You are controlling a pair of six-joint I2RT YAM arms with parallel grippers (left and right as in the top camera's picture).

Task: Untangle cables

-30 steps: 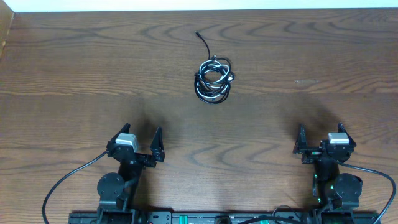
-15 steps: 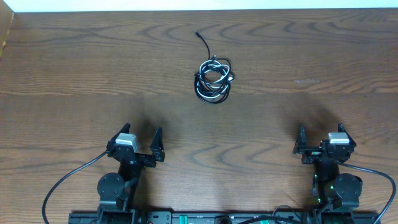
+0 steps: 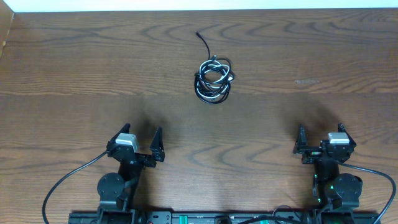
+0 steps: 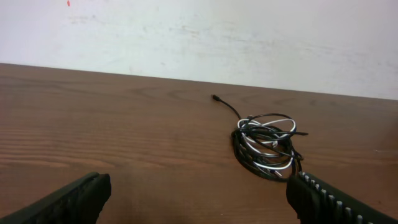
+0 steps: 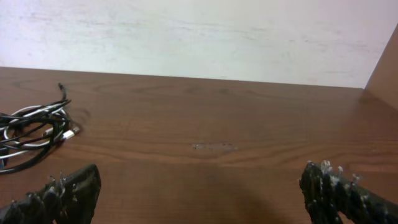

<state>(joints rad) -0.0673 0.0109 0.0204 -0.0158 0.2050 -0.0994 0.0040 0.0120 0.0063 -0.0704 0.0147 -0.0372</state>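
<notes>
The cables are being seen as one small tangled coil, black strands with a white one among them, lying on the wooden counter a little beyond its middle, toward the far edge. One black loose end with a small plug is being stretched out from the coil toward the white wall. The left fingers are being held wide apart near the front edge of the counter, and nothing is being gripped between them; in the left wrist view the coil is being shown ahead and somewhat to the right. The right fingers are likewise being held wide apart and are carrying nothing; in the right wrist view the coil is being shown far at the left border. Both pairs of fingers are being kept well apart from the cables.
</notes>
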